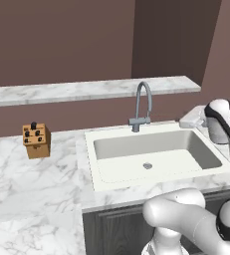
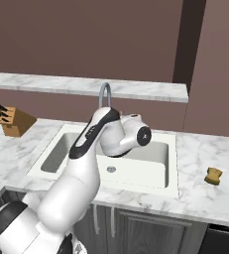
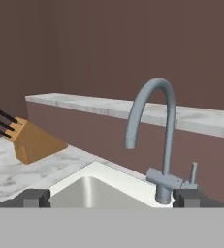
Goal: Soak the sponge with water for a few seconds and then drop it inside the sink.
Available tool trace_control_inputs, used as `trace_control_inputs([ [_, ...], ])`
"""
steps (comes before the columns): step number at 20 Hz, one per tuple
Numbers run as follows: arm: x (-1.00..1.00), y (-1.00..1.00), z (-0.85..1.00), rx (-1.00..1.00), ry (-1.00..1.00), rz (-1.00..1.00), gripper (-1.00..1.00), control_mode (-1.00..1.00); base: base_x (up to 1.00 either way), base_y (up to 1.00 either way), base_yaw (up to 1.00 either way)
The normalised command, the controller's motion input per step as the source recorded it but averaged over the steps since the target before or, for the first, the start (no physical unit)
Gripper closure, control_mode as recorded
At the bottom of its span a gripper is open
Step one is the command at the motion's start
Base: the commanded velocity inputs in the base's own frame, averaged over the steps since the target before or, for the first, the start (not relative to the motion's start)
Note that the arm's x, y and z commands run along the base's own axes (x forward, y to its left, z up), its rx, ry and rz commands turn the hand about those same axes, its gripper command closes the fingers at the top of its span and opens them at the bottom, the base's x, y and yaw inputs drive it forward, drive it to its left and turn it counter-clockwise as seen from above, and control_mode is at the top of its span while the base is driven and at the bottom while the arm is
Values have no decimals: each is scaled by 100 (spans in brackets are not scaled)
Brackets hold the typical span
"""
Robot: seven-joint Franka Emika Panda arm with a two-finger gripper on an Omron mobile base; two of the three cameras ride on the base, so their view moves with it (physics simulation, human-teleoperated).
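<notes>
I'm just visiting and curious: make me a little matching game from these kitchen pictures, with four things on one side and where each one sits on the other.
Things:
1. sponge
2. knife block
3. tap
4. drain

Places:
A. on the floor of the sink
B. on the counter left of the basin
C. standing at the back rim of the basin
D. on the counter right of the basin

Pairs: 1-D, 2-B, 3-C, 4-A
</notes>
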Motion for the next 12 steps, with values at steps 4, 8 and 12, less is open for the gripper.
trace_control_inputs([
  [4,0,0,-10,0,-9,5,-100,-100,0,0,0],
  [8,0,6,-1,0,-4,0,-100,-100,0,0,0],
  [12,11,19,0,0,0,-2,-100,-100,0,0,0],
])
